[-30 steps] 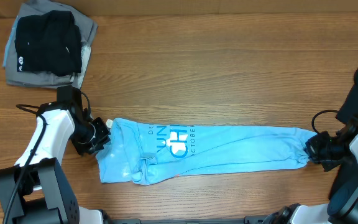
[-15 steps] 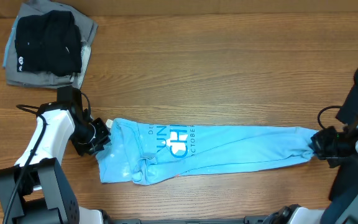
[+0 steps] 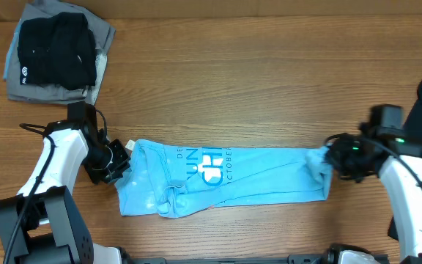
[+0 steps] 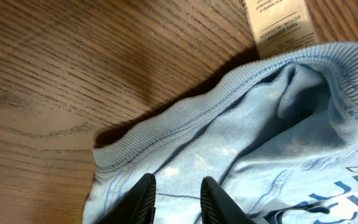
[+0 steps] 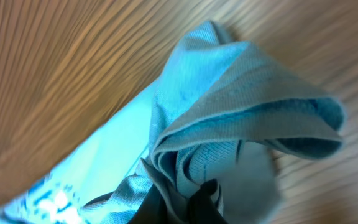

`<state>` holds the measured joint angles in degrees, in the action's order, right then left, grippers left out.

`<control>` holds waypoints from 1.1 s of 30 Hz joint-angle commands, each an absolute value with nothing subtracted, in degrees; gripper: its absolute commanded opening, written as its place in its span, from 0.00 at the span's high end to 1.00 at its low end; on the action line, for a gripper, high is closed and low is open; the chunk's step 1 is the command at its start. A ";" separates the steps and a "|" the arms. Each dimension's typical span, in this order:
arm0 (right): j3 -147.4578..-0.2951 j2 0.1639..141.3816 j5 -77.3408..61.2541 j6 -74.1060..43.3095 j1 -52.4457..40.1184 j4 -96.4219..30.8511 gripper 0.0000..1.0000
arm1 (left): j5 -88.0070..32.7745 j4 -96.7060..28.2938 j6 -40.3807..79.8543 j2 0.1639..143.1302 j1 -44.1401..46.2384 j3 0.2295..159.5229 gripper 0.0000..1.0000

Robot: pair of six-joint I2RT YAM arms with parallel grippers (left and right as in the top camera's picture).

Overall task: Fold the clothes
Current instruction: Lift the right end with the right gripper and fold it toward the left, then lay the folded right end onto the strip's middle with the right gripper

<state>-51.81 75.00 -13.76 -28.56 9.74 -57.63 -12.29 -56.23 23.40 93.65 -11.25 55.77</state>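
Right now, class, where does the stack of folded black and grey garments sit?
In the overhead view, the folded black and grey garments lie at the far left corner of the wooden table, beyond the left gripper and apart from the light blue T-shirt.

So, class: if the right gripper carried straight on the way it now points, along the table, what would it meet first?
Beyond the hem it grips, the right gripper would probably meet the rest of the T-shirt first; height is unclear.
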 commanded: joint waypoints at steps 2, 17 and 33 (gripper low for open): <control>-53.34 74.37 -14.68 -34.87 0.78 -56.27 0.96 | -13.15 -56.69 21.82 92.88 -11.22 56.84 0.72; -53.32 76.34 -12.51 -43.33 -18.96 -53.36 0.95 | -13.15 -57.25 21.82 92.88 -11.22 56.84 0.72; -55.33 76.51 -8.16 -41.47 -18.65 -54.76 0.12 | -13.15 -57.91 21.32 92.88 -11.22 56.84 0.72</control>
<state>-52.45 76.51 -10.55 -42.57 -20.75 -55.13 -12.45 -57.67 23.38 93.65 -11.25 55.77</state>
